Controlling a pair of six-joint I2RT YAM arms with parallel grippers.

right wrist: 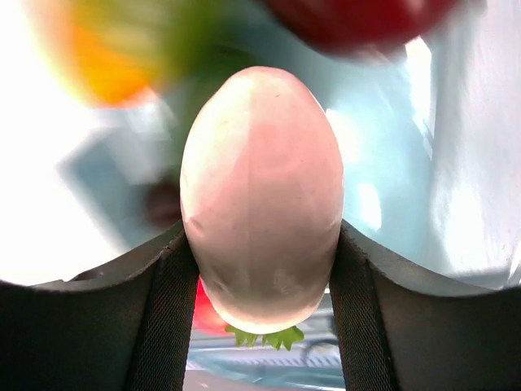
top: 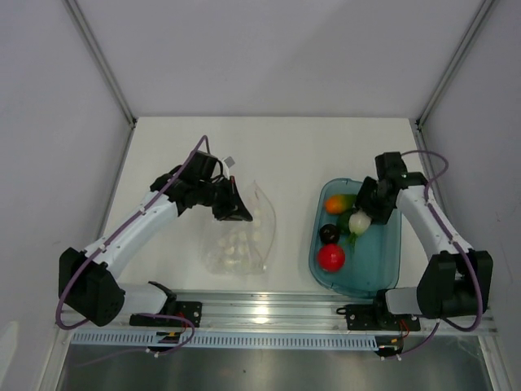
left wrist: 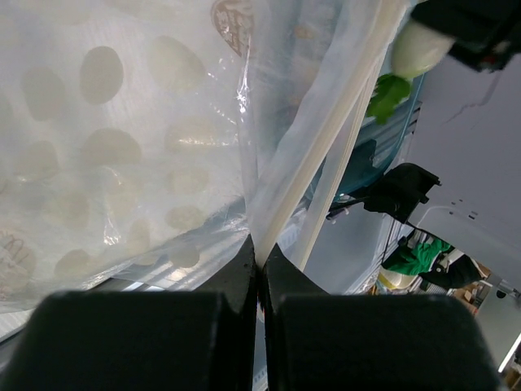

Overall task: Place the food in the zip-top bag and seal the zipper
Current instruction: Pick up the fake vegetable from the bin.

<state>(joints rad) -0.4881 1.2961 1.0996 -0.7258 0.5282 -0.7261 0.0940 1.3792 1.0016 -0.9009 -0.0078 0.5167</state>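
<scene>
The clear zip-top bag (top: 238, 238) lies on the table left of centre, white dots printed on it. My left gripper (top: 233, 208) is shut on the bag's upper edge, pinching the film (left wrist: 269, 213) between its tips. My right gripper (top: 364, 213) is shut on the white radish (top: 360, 221), held over the teal tray; the wrist view shows the radish (right wrist: 260, 195) clamped between both fingers with its green top pointing down. The red tomato (top: 330, 257), a dark purple piece (top: 329, 233) and an orange-yellow and green piece (top: 336, 203) lie in the tray. I cannot make out the zipper strip for certain.
The translucent teal oval tray (top: 384, 259) stands at the right, near the front rail (top: 277, 314). Grey walls close the table at the back and both sides.
</scene>
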